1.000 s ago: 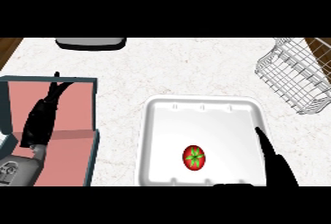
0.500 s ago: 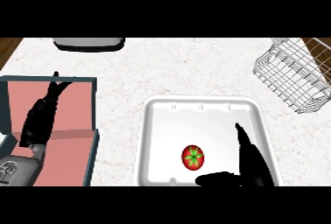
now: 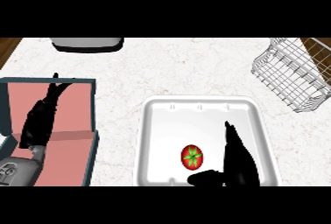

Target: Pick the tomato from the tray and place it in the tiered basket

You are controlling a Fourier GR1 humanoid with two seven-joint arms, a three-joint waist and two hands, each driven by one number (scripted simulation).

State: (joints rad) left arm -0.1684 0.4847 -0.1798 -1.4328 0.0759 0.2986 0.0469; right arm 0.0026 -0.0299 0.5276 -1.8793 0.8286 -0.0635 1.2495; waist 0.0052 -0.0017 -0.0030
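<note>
Right hand [image 3: 238, 164] over the tray [image 3: 200, 107], spread open beside the tomato [image 3: 192, 157], nothing held.

Fingers run straight toward the far side, thumb jutting left at the near edge, just right of the tomato with a sliver of white between them, so no contact I can call. The tomato sits in the near half of the white tray, green stem up. Compared with half a second back, the hand has slid left and deeper over the tray, closing on the fruit, which has not moved. Left hand [image 3: 40, 118] rests open over the pink-lined box [image 3: 71, 105] at far left, unchanged. Wire tiered basket [image 3: 294, 74] waits far right, well apart.
</note>
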